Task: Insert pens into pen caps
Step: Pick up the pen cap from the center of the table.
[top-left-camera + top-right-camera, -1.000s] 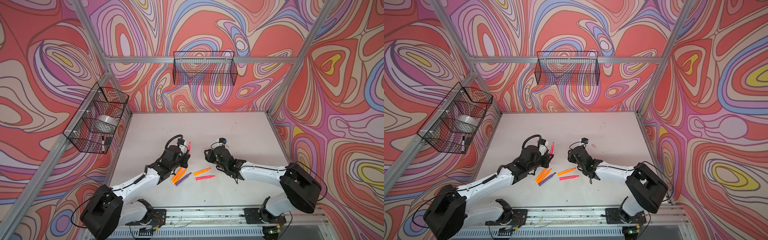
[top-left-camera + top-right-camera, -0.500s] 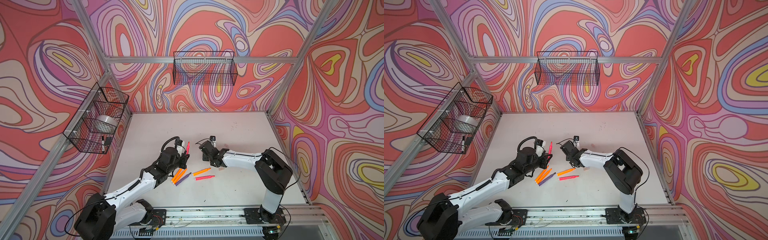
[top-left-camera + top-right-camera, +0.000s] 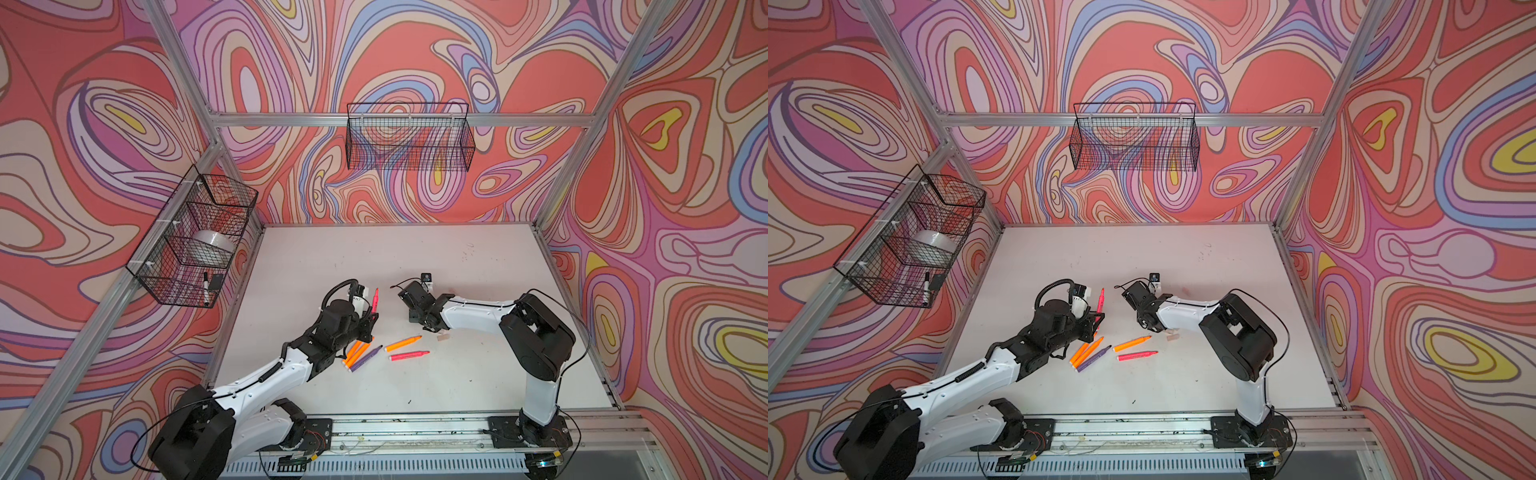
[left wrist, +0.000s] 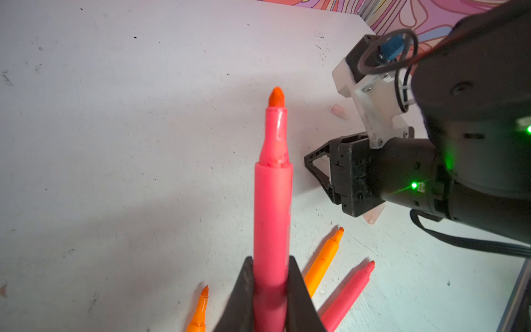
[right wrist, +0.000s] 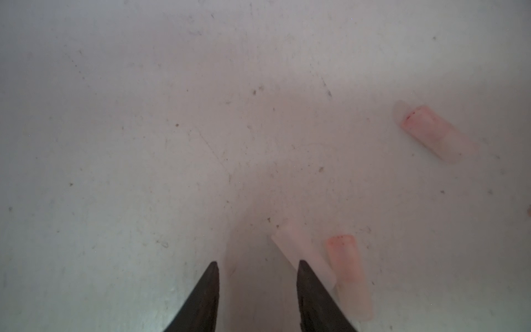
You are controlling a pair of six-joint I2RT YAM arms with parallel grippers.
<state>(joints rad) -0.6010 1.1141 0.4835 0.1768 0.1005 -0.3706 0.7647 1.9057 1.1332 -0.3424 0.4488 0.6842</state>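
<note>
My left gripper [image 4: 271,287] stays clamped on the pink pen [image 4: 273,201]. My right gripper [image 5: 258,276] has narrowed to half-open and is empty. A pen cap [image 5: 301,253] lies beside one jaw, lower centre, not yet grabbed.

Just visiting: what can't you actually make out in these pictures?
Pink pen: back end hidden inside the left gripper and cut off by the edge, left wrist view.
Nearest pen cap: one end behind a finger of the open right gripper, right wrist view.
Pen caps, both top views: too small, barely visible specks.
Basket marker: tiny, behind wire mesh, a top view.
</note>
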